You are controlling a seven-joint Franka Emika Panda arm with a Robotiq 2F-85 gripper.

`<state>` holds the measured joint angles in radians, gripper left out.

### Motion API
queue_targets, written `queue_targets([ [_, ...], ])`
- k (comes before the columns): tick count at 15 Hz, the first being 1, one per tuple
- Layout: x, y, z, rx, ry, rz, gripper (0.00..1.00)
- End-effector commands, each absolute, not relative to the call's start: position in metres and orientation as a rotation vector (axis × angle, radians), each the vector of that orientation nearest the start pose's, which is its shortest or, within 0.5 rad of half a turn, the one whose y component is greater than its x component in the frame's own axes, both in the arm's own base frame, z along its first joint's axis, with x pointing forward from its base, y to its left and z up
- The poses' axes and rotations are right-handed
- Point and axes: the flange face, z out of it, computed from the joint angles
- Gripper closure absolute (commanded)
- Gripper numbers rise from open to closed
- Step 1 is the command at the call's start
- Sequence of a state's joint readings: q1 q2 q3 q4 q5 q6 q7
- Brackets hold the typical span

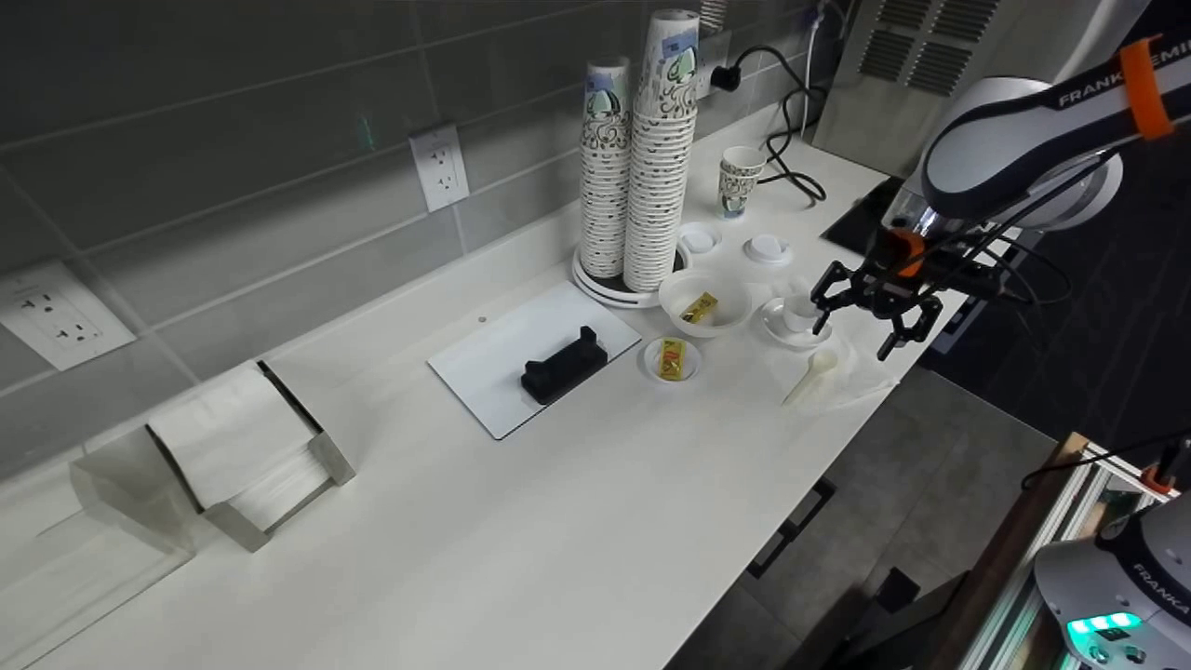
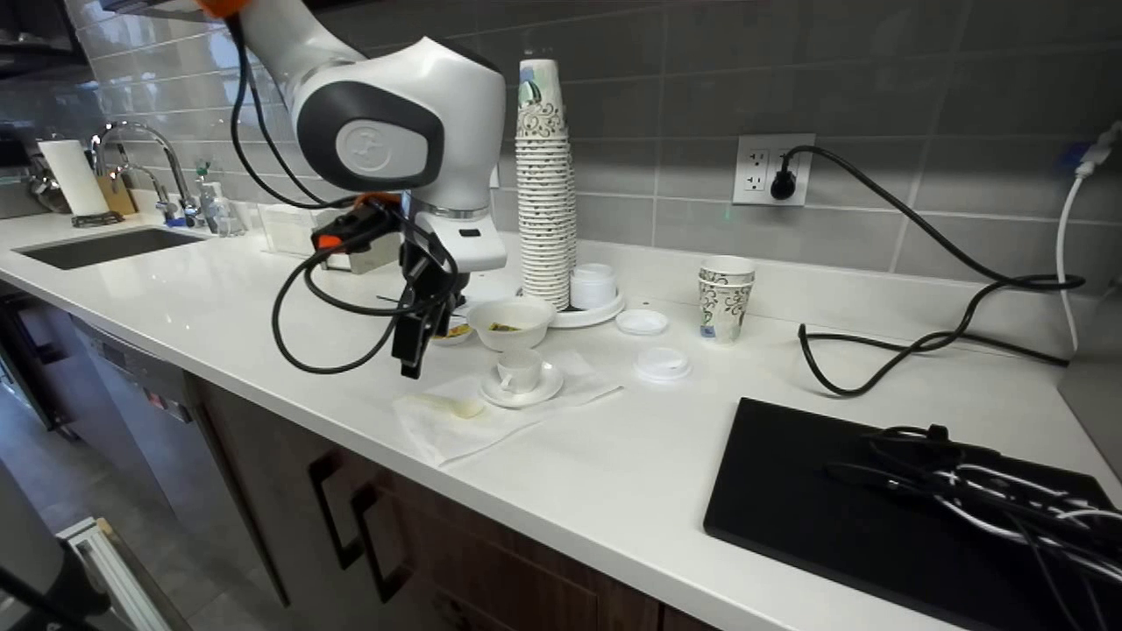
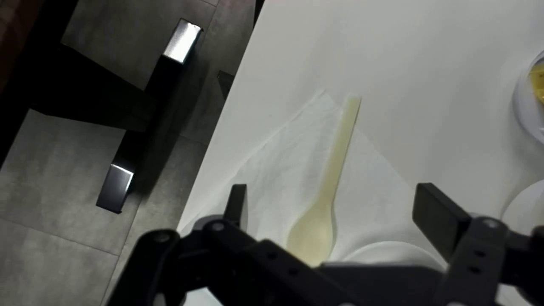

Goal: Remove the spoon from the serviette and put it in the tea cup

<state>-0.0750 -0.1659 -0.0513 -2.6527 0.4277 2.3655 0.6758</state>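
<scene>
Cream spoon [image 3: 323, 204] on serviette [image 3: 280, 182], saucer [image 3: 393, 251] part-hidden by spread pincer [image 3: 338, 210], packet [image 3: 538, 83] cropped

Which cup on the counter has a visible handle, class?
The plain white tea cup on the saucer; its handle sets it apart from the stacked, patterned paper cups, which show none.

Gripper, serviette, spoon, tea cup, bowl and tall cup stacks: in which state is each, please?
Gripper: open, holding nothing
Serviette: spread out
Spoon: lying on the serviette, handle tip past its edge
Tea cup: upright on a saucer, no spoon inside
Bowl: upright, yellow packet inside
Tall cup stacks: nested, upside down
</scene>
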Motion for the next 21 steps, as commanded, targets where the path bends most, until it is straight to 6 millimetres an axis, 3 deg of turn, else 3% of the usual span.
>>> queue_targets([
  [1,0.405,-0.063,0.272,-2.393,1.55,0.374,0.0],
  [9,0.421,-0.091,0.242,-2.289,1.532,0.41,0.0],
  [14,0.431,-0.087,0.219,-2.187,1.58,0.554,0.0],
  [21,0.435,-0.079,0.204,-2.163,1.58,0.704,0.0],
])
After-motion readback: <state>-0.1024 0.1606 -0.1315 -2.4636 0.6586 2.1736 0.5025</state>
